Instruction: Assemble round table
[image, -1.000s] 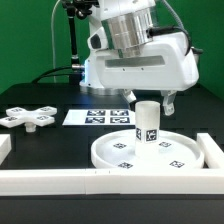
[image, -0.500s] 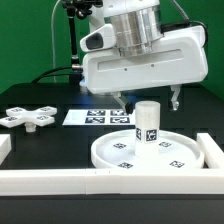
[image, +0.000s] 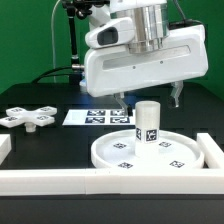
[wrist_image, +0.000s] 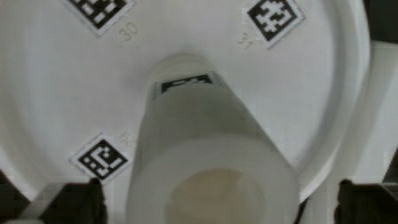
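The fingers (image: 178, 97) stood wide apart, holding nothing, above the upright leg (image: 147, 122) on the disc (image: 120, 152); the cross-shaped base (image: 28, 117) lay apart at nine o'clock.

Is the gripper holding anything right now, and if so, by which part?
Nothing is held. The gripper is open, its fingers spread clear of the leg, which stands upright on the round disc.

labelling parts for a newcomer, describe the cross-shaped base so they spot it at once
On the black table, look to the exterior view's left, apart from the round disc. The cross-shaped base lies flat there, the only white piece with four arms, unlike the upright cylinder leg.
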